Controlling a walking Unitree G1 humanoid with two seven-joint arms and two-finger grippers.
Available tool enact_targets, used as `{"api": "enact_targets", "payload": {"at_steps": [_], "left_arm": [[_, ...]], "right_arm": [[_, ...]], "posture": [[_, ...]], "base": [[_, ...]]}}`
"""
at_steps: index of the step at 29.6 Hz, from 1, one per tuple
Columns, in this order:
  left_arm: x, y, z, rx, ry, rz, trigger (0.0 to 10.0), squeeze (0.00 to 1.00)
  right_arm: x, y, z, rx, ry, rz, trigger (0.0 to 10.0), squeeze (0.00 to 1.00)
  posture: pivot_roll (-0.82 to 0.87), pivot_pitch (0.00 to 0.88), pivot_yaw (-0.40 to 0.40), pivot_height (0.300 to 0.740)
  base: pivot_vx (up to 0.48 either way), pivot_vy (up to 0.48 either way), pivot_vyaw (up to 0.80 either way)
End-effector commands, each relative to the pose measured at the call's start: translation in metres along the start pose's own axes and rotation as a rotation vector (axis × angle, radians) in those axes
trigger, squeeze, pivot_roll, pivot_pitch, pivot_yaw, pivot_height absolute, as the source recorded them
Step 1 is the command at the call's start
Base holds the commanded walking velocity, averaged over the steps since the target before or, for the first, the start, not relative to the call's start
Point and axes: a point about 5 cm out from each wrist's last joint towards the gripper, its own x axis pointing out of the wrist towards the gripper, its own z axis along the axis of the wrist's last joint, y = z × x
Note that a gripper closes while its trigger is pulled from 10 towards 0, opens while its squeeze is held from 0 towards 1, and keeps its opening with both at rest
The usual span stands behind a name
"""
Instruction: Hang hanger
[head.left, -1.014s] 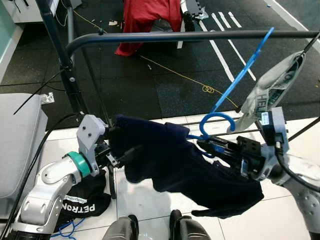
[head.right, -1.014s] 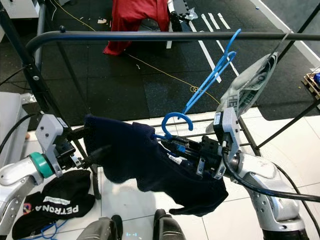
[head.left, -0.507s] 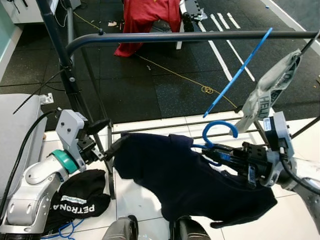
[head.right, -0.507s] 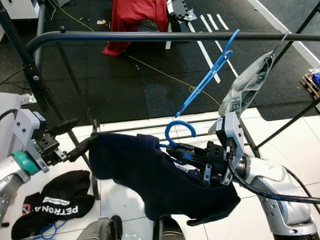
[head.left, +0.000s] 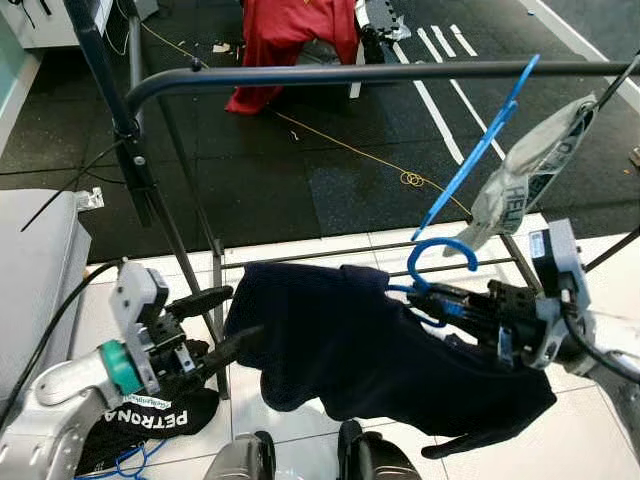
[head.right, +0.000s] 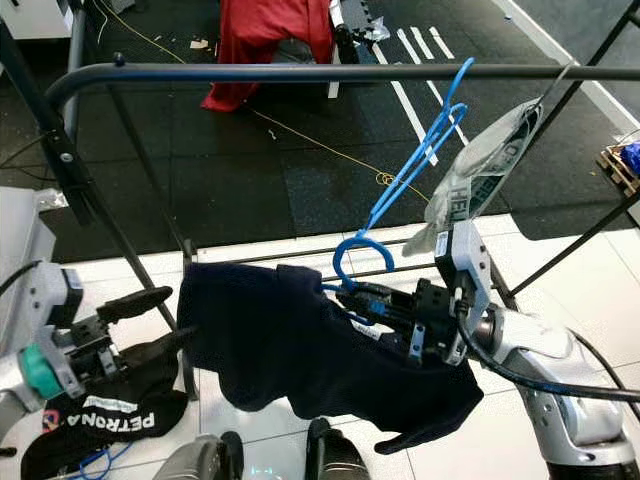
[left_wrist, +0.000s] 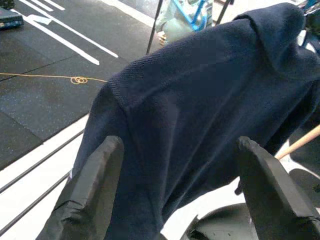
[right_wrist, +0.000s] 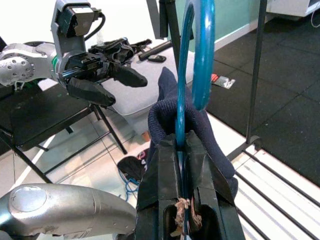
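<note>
Right pincer (head.right: 385, 305) clenched on the hanger (head.right: 362, 262), hook up for the rail (head.right: 300, 72); left pincer (head.left: 215, 320) released beside the sweater (head.left: 370, 350).

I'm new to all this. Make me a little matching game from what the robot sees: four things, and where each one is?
Things:
1. navy sweater
2. empty blue hanger
3. black shirt
4. red cloth

Places:
A. on the white floor by the left gripper
B. hooked on the rail
C. far back on the dark floor
D. on the hanger held by the right gripper

Pairs: 1-D, 2-B, 3-A, 4-C
</note>
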Motion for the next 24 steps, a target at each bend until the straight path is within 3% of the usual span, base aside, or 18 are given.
{"api": "enact_targets", "payload": {"at_steps": [1, 9, 16, 24], "left_arm": [[0.004, -0.008, -0.001, -0.051, -0.004, -0.050, 10.0, 1.00], [0.014, -0.008, 0.004, -0.048, -0.050, -0.052, 10.0, 1.00], [0.034, -0.007, 0.011, -0.040, -0.152, -0.008, 10.0, 1.00], [0.040, -0.020, 0.003, -0.073, -0.086, -0.116, 10.0, 1.00]], "right_arm": [[-0.002, -0.001, 0.005, -0.018, -0.015, 0.009, 10.0, 0.00], [0.004, 0.000, 0.007, -0.021, -0.027, 0.026, 10.0, 0.00], [0.013, 0.003, 0.009, -0.014, -0.054, 0.058, 10.0, 0.00], [0.017, 0.003, 0.010, -0.014, -0.065, 0.062, 10.0, 0.00]], "posture": [[-0.10, 0.108, 0.017, 0.740], [-0.10, 0.106, 0.023, 0.740], [-0.10, 0.109, 0.027, 0.740], [-0.10, 0.111, 0.035, 0.740]], "base": [[0.000, 0.000, 0.00], [0.000, 0.000, 0.00], [0.000, 0.000, 0.00], [0.000, 0.000, 0.00]]}}
